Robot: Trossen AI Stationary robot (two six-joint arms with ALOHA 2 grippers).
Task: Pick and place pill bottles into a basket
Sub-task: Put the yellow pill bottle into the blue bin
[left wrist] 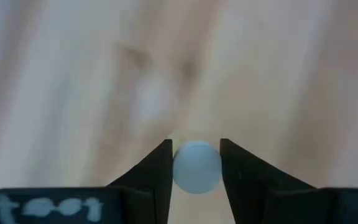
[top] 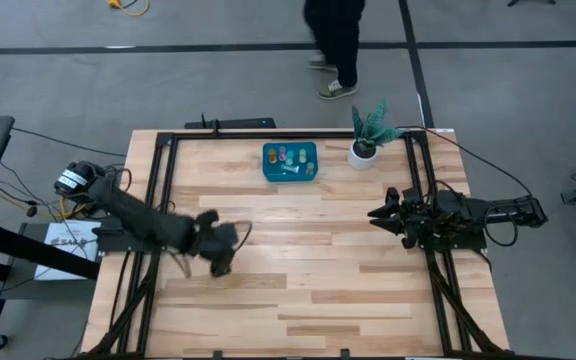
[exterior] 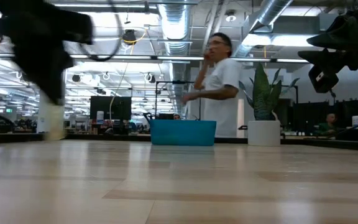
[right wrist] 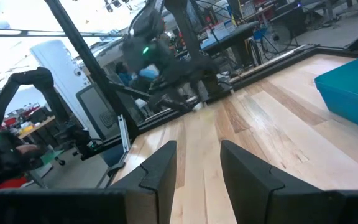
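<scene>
My left gripper (top: 218, 252) is over the table's left middle, shut on a whitish pill bottle (left wrist: 196, 167). The bottle also shows in the low view (exterior: 53, 121), below the blurred arm. The teal-blue basket (top: 311, 172) stands at the far middle with several small coloured bottles (top: 290, 157) inside, and shows in the low view (exterior: 183, 132). My right gripper (top: 376, 215) waits at the right side, open and empty, its fingers (right wrist: 160, 171) apart above bare wood. My left gripper pinches the whitish bottle between its two fingers, one on either side of its round body just under the top end (left wrist: 196, 163). The fingers come from above, pointing down. The bottle hangs upright below them, clear of the table (exterior: 53, 127).
A potted plant in a white pot (top: 363, 153) stands just right of the basket. A black frame (top: 163, 170) runs along the table's left, far and right sides. A person (top: 336, 40) stands beyond the far edge. Bare wood lies between my left gripper and the basket.
</scene>
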